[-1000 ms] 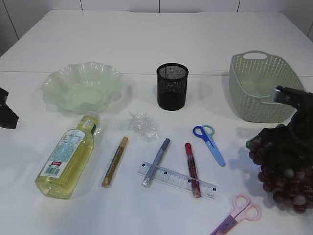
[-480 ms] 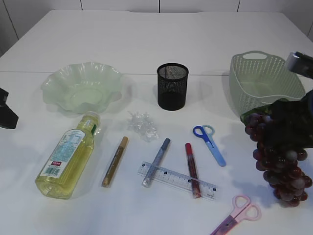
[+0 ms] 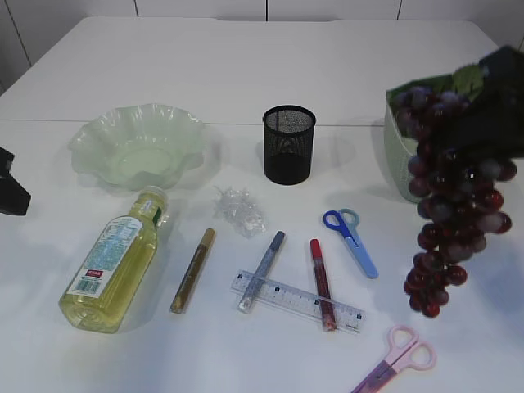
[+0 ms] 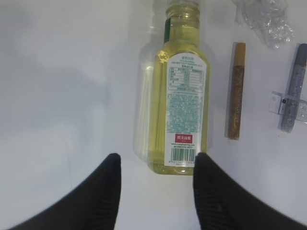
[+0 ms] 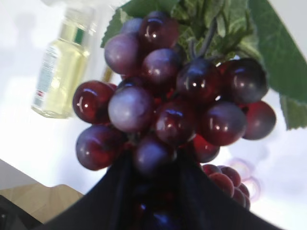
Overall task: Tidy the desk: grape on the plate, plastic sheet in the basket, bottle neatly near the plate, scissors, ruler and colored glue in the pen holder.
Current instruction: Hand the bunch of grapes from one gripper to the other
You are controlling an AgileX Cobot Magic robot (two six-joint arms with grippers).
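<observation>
A dark red grape bunch (image 3: pixel 454 205) with green leaves hangs in the air at the right, in front of the basket (image 3: pixel 399 160). My right gripper (image 5: pixel 156 177) is shut on its top. The yellow bottle (image 3: pixel 115 258) lies on its side below the green plate (image 3: pixel 135 147). My left gripper (image 4: pixel 156 163) stands open and empty just in front of the bottle's (image 4: pixel 184 96) base. The crumpled plastic sheet (image 3: pixel 239 209) lies mid-table. Blue scissors (image 3: pixel 352 237), pink scissors (image 3: pixel 397 360), the ruler (image 3: pixel 295 299) and gold (image 3: pixel 192 268), silver (image 3: pixel 262 270) and red (image 3: pixel 322 282) glue sticks lie in front of the black pen holder (image 3: pixel 288 143).
The silver and red glue sticks lie across the ruler. The pink scissors reach the table's front edge. The left arm's dark body (image 3: pixel 10 192) shows at the far left edge.
My right gripper has risen with the grape bunch from low at the right edge to in front of the basket. The left gripper has not moved.
</observation>
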